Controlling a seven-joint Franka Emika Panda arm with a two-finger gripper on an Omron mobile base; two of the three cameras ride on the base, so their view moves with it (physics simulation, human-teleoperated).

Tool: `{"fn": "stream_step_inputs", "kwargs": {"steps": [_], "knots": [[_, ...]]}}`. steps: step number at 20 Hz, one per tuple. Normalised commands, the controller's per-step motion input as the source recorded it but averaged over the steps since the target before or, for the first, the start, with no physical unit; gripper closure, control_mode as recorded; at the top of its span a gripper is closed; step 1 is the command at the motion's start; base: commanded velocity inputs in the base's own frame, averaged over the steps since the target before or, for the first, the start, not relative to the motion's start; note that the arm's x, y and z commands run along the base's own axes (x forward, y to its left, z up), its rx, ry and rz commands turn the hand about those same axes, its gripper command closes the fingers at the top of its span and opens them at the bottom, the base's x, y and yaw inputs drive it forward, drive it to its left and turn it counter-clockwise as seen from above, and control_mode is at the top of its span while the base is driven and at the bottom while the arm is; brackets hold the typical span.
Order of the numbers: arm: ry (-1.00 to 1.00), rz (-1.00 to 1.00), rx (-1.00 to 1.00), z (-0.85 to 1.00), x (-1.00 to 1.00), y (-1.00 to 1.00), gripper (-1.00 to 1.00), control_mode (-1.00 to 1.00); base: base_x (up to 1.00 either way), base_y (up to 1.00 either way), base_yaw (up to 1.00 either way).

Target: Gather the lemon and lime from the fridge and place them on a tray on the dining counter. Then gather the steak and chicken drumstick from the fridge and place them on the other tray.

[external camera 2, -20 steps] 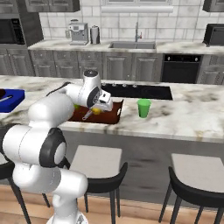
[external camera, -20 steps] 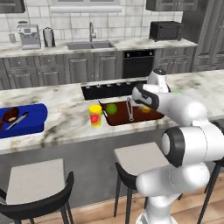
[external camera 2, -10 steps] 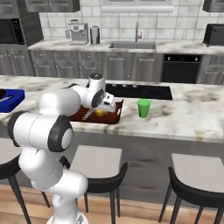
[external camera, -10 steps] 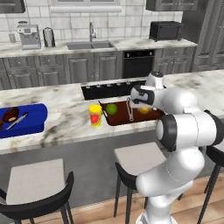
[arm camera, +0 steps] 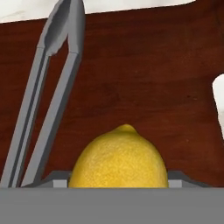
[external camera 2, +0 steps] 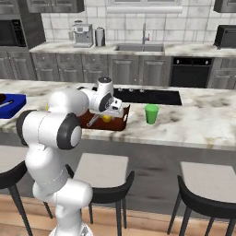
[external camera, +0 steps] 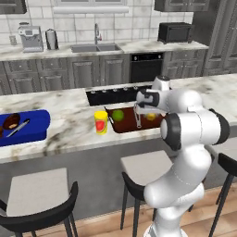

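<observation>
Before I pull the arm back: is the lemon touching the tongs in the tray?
Apart. The hand view shows bare brown tray between the lemon and the tongs, a plain gap along their length.

Dining counter (external camera: 69, 127): long white marble-look top with grey-brown veining, stools along the near edge.
Far left: blue tray (external camera: 28, 129).
Middle: yellow cup (external camera: 101, 122) with red mark, upright, just left of the red-brown tray (external camera: 127, 125).
Right: green cup (external camera 2: 151, 114), upright, apart from the red-brown tray.
Far edge: black cooktop (external camera: 111, 95), set flush.
</observation>
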Motion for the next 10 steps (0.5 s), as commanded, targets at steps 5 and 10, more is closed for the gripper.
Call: {"fn": "stream_step_inputs", "kwargs": {"steps": [5, 10], "knots": [[0.00, 0.06, 0.00, -0.01, -0.06, -0.02, -1.00, -1.00, 0.00, 0.00, 0.00], [-0.01, 0.00, 0.00, 0.18, -0.44, 0.00, -1.00, -1.00, 0.00, 0.00, 0.00]]}}
